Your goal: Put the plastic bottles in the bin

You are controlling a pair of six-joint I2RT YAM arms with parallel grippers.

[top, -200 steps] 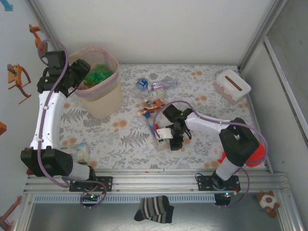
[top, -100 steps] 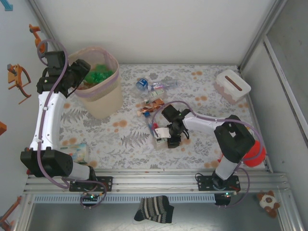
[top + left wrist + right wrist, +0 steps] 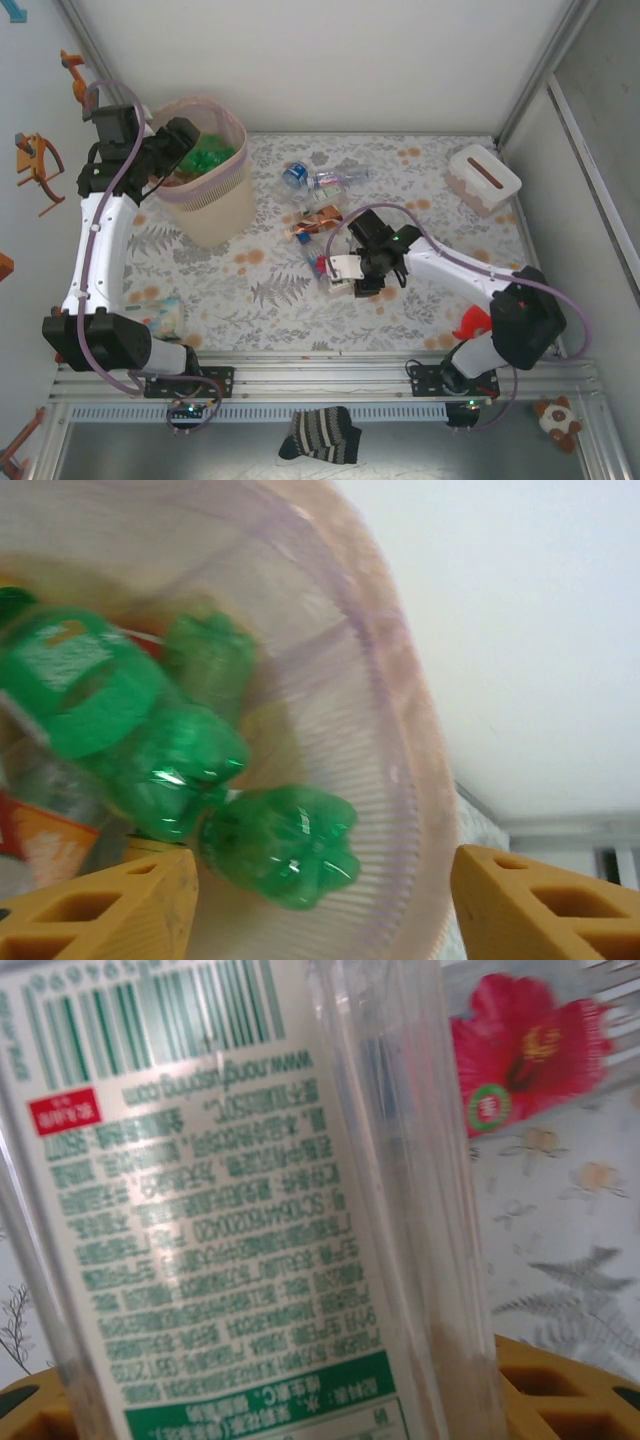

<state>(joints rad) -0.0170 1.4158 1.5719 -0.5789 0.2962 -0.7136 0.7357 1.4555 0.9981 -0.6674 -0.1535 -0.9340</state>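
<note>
A clear bottle (image 3: pixel 343 268) with a white label is pinched between the right gripper (image 3: pixel 365 270) fingers, well to the right of the bin (image 3: pixel 215 220). The pick-up looks done, and the next move calls for a lift and a handover to the left gripper. The left gripper (image 3: pixel 320 905) hangs over the bin, fingers spread and empty above green bottles (image 3: pixel 280 845). Since a second ago the right fingers have closed on the bottle and the left have widened.

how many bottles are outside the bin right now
At least 5: two bottles at the far middle, an orange-labelled bottle just nearer, a white-labelled bottle in the right gripper, a red-flower-labelled bottle beside that gripper. Others may be hidden in the clutter.
</note>
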